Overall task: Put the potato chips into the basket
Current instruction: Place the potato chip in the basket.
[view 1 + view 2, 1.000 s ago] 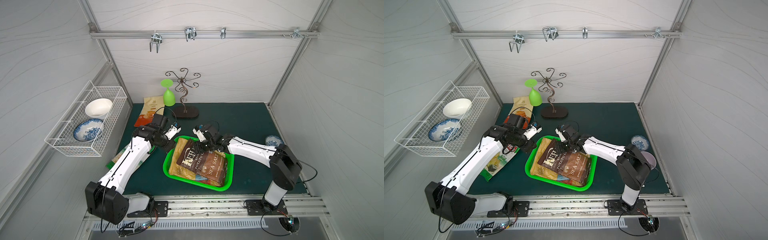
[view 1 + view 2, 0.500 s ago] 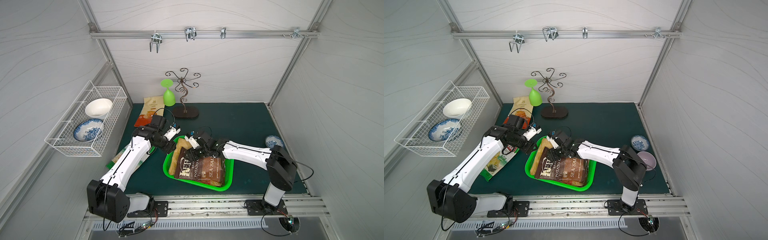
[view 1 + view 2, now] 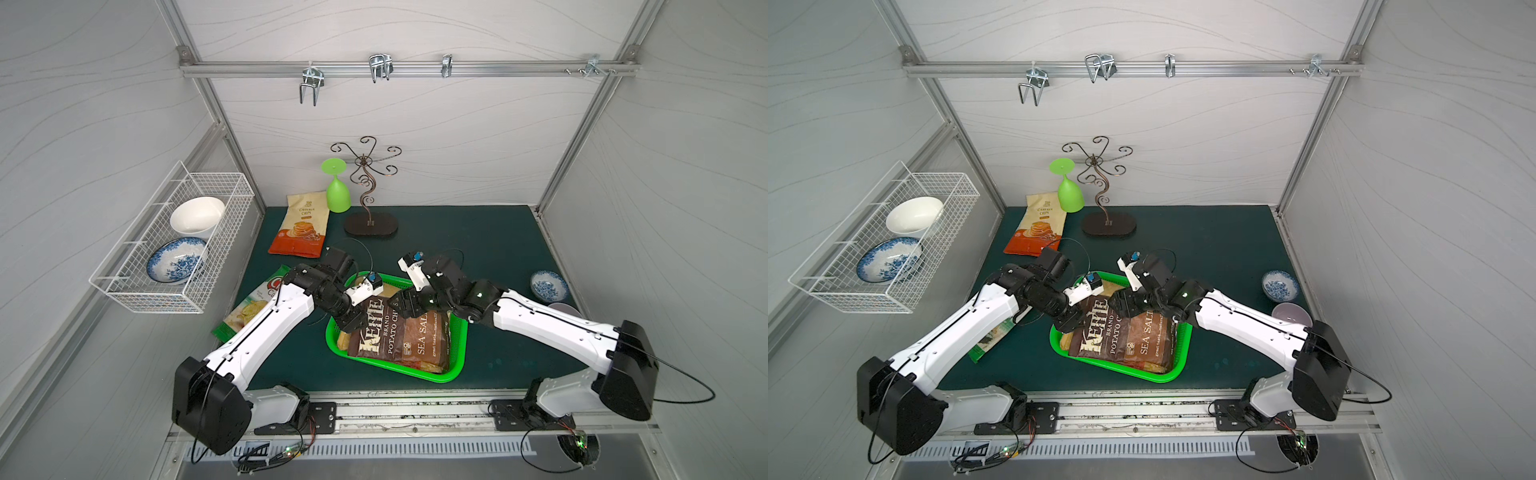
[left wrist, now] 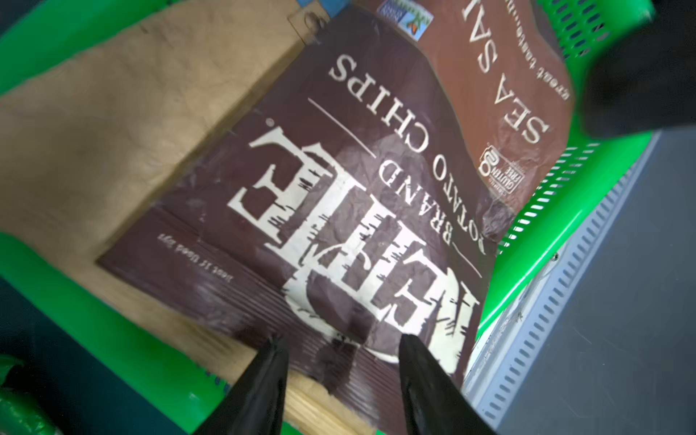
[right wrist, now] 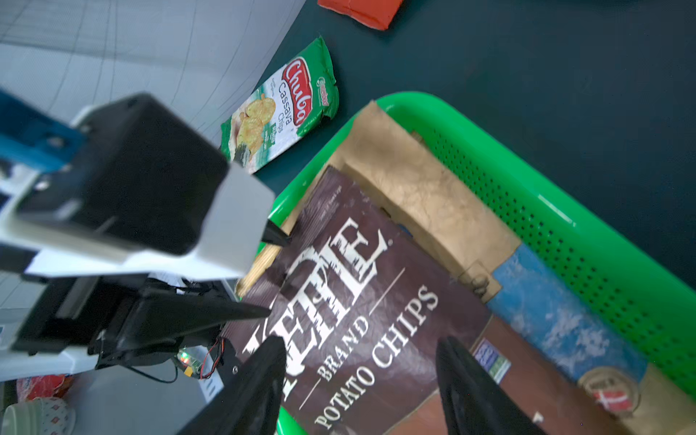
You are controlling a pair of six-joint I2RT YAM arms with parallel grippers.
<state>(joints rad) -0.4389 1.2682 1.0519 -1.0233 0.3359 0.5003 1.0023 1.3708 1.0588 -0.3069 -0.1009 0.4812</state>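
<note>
The brown Kettle bag [image 3: 397, 332], a flat, crinkled foil pouch with a ribbed crimped seal and chalky white lettering, is lying face up on top of the pile inside the basket [image 3: 458, 349]. The basket is a glossy bright green plastic tray with rounded corners and rows of small slots punched through its walls. Beneath the Kettle bag, tan bags [image 4: 132, 113] with a matte, papery, wrinkled skin are peeking out along one side; one is showing a scuffed blue patch.

The left fingers [image 4: 263, 384], black and tapering, are standing about half apart over the crimped end of the Kettle bag, pinching nothing. The right fingers [image 5: 260, 384] are standing wide apart above the bag's lettered face, also gripping nothing. Both arms are crowding over the basket's far end.

Two bags are lying outside on the dark green tabletop [image 3: 478, 232]: a white-green bag [image 3: 253, 303], partly covered by the left arm, and a cream-orange Cassava Chips bag [image 3: 301, 230] farther back. Beside that one, a scrolled metal stand [image 3: 368, 187] is carrying an upturned green goblet [image 3: 337, 191]. A white wire rack [image 3: 232, 195] on the wall is holding two bowls. A small blue-patterned dish [image 3: 548, 286] is sitting near the right arm.
</note>
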